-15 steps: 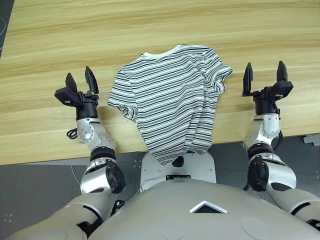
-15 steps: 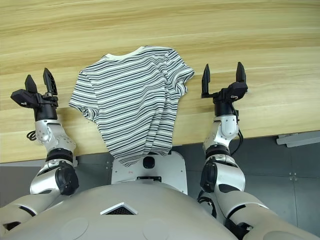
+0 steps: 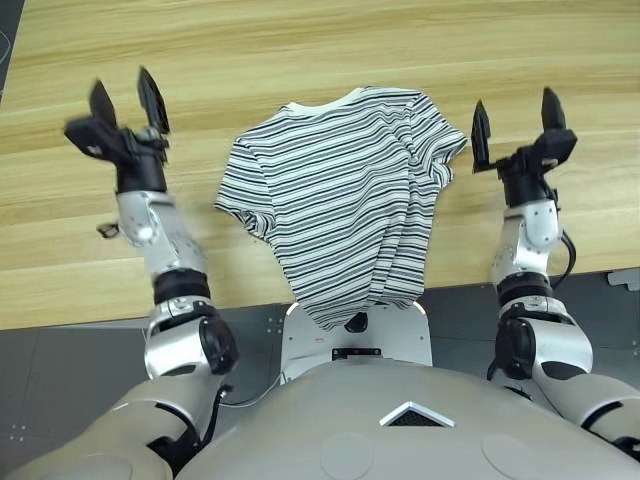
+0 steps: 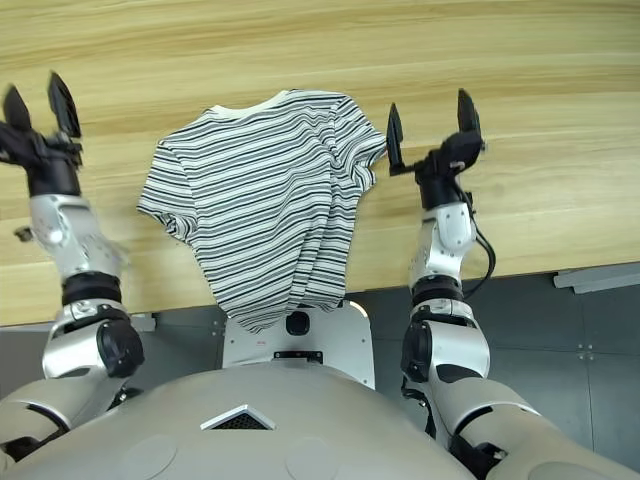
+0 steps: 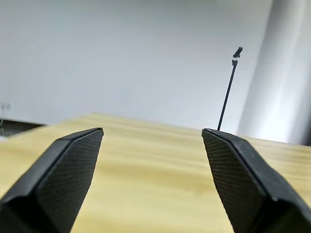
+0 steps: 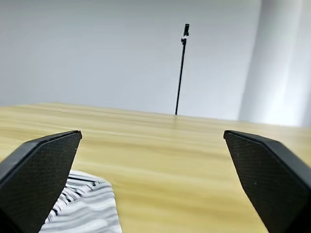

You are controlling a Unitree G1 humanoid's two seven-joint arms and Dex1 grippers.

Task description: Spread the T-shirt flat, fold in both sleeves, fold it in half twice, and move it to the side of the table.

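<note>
- The wooden table stretches across the head views.
- The striped T-shirt lies rumpled on the table's near part, collar toward the far side. Its hem hangs over the near edge and its right side is bunched in folds.
- The left gripper stands well to the shirt's left, fingers spread wide and holding nothing.
- The right gripper stands just beside the shirt's right sleeve, fingers likewise parted and holding nothing.
- A thin dark pole rises beyond the table's far edge.
</note>
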